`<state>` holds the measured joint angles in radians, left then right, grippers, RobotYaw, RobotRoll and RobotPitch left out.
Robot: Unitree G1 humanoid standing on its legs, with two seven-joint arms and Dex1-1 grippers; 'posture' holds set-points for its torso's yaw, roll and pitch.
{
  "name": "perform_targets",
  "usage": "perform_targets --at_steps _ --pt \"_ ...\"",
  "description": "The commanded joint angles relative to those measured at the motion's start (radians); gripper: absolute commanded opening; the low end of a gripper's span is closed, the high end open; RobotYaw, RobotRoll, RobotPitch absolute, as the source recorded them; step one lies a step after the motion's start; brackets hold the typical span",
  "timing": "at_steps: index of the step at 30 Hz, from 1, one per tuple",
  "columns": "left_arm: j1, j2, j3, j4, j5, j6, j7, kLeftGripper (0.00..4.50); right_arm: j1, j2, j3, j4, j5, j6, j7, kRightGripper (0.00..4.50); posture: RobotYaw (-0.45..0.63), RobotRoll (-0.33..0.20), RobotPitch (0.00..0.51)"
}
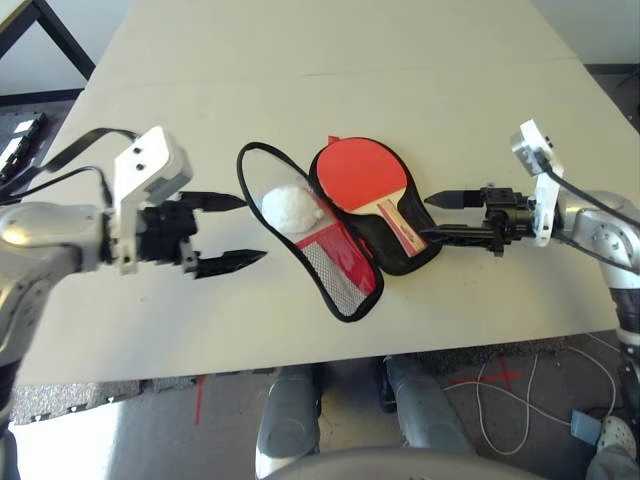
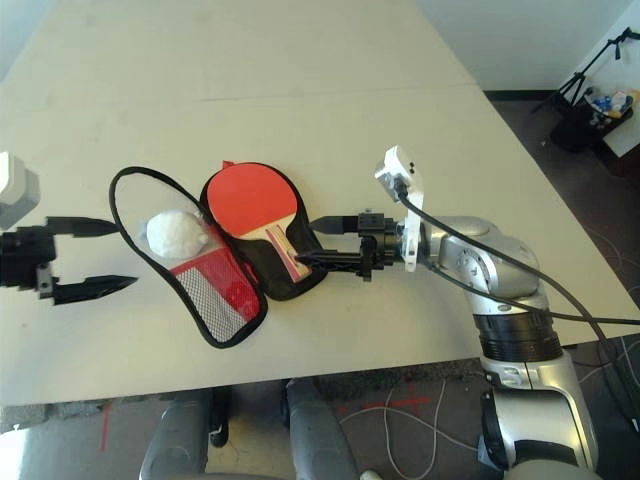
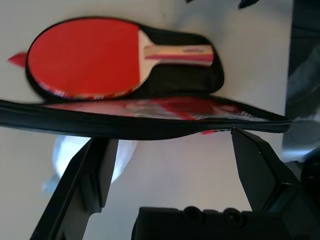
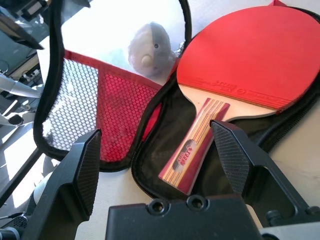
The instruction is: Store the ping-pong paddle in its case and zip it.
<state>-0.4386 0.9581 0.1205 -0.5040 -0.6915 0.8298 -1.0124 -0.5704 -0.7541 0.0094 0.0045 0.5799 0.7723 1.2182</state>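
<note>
The table (image 1: 330, 60) is seen from the head camera, with the case (image 1: 345, 275) lying unzipped and spread open near its front edge. The nearer flap, red with a mesh pocket (image 4: 80, 107), is tilted up off the table toward the left gripper; its zipper edging is seen looping away on the left side around bare tabletop. A fluffy whitish ball (image 1: 290, 208) is seen inside that loop, just beyond the mesh pocket.

The paddle (image 1: 362, 178) is seen lying face up on the black lining of the other half of the case, on the right side, its red face farther from the robot and its handle (image 4: 192, 147) pointed toward the right gripper.

The left gripper (image 1: 232, 232) is held to the left of the case, level with the ball and with a fingertip right at the zipper loop; its fingers are spread wide with nothing between them. The right gripper (image 1: 432, 218) is held at the handle end of the case; its fingers are likewise parted widely and empty, the nearer fingertip (image 2: 302, 262) reaching over the case's edge by the handle, though contact cannot be judged. The rest of the table beyond is shown bare
</note>
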Motion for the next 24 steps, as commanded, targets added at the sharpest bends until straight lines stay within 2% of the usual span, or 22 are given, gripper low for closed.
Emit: perform_targets --at_steps 1,5,6,8,10,12,17,20,24 --pt "-0.101 -0.097 -0.081 -0.003 -0.026 0.009 0.048 4.50 -0.013 -0.039 -0.027 0.060 -0.020 -0.037 0.016 4.46 0.07 0.000 0.228" --pt "-0.206 -0.240 -0.148 0.036 -0.002 -0.019 0.110 4.50 -0.038 -0.075 -0.040 0.139 -0.044 -0.080 0.026 4.46 0.07 0.000 0.226" --pt "-0.226 -0.297 -0.175 0.051 0.013 -0.040 0.133 4.50 -0.046 -0.088 -0.046 0.167 -0.054 -0.095 0.031 4.46 0.06 0.000 0.223" --pt "-0.239 -0.391 -0.216 0.071 0.033 -0.075 0.170 4.50 -0.060 -0.108 -0.055 0.213 -0.068 -0.119 0.041 4.46 0.05 0.000 0.220" --pt "-0.233 -0.440 -0.238 0.083 0.059 -0.104 0.188 4.50 -0.070 -0.119 -0.057 0.243 -0.076 -0.137 0.050 4.46 0.04 0.000 0.219" --pt "-0.224 -0.447 -0.255 0.099 0.089 -0.131 0.181 4.50 -0.083 -0.133 -0.059 0.273 -0.084 -0.153 0.058 4.46 0.03 0.000 0.216" --pt "-0.217 -0.406 -0.243 0.134 0.124 -0.171 0.149 4.50 -0.092 -0.146 -0.063 0.291 -0.088 -0.161 0.074 4.46 0.03 0.000 0.213" --pt "-0.201 -0.371 -0.237 0.146 0.147 -0.196 0.131 4.50 -0.088 -0.134 -0.060 0.281 -0.090 -0.149 0.057 4.46 0.03 0.000 0.208" --pt "-0.183 -0.361 -0.212 0.146 0.145 -0.209 0.138 4.50 -0.084 -0.114 -0.056 0.260 -0.090 -0.134 0.030 4.46 0.03 0.000 0.206"
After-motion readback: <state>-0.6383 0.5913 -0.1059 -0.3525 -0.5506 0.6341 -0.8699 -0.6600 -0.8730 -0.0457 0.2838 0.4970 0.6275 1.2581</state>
